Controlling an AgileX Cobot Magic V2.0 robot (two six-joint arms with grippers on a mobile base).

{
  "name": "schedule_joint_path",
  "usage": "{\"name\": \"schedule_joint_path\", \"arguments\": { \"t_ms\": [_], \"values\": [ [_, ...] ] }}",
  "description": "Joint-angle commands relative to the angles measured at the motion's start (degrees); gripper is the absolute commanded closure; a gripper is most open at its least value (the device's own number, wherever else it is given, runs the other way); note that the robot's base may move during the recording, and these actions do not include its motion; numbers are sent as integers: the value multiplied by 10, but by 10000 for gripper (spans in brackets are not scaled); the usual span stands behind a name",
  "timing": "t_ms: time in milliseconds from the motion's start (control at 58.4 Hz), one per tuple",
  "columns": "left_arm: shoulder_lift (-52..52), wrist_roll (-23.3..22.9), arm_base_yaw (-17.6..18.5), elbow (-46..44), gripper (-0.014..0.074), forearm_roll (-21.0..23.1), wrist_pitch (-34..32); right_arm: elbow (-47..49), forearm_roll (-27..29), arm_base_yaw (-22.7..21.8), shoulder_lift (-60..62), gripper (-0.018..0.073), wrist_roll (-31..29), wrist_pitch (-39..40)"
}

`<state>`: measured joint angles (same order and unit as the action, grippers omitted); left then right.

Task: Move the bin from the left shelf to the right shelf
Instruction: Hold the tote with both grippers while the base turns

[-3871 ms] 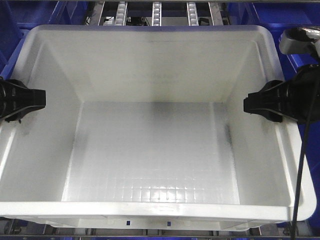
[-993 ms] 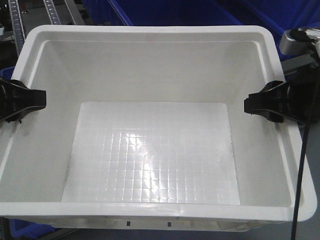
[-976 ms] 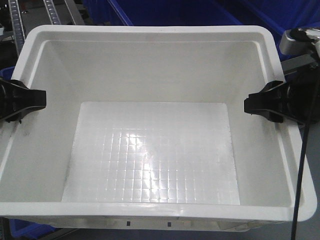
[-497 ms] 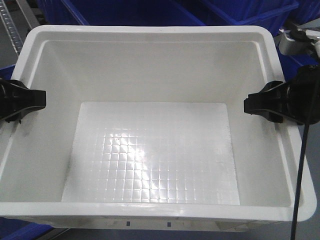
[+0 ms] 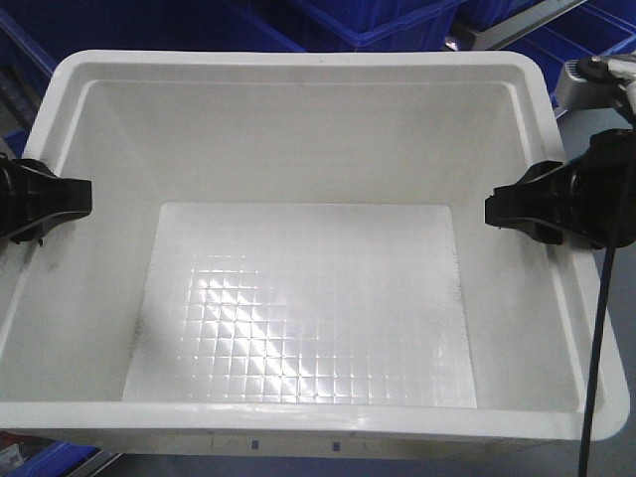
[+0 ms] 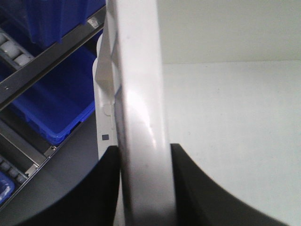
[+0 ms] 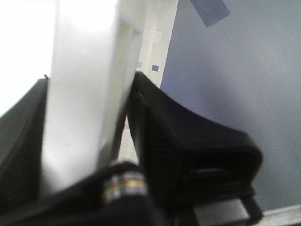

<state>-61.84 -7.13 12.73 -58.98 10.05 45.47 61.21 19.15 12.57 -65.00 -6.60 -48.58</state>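
The left gripper has its black jaws clamped on the left wall of the bin, one inside and one outside, both pressed against the white rim. The right gripper grips the opposite wall the same way, its jaws closed tight on the rim with the ribbed outer edge showing just beyond.

In the front view the two grippers sit at mid-height on the left and right edges of the frame, and the bin hangs between them and fills nearly the whole picture. It is level and open side up, and its gridded bottom catches the light.

A black cable runs down the right edge. Dark blue bins line the top of the frame behind the far wall. In the left wrist view more of them sit at the left, on a metal roller rail. The right wrist view shows grey floor and a patch of blue tape at the top.
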Motion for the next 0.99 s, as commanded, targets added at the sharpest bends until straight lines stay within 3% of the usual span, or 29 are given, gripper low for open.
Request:
{"name": "schedule_joint_path", "arguments": {
  "t_ms": [0, 976],
  "values": [
    [20, 20, 4, -23, 596, 23, -64, 22, 20, 0, 17, 564, -19, 53],
    [20, 20, 4, -23, 596, 23, -64, 22, 20, 0, 17, 564, -19, 53]
  ]
}}
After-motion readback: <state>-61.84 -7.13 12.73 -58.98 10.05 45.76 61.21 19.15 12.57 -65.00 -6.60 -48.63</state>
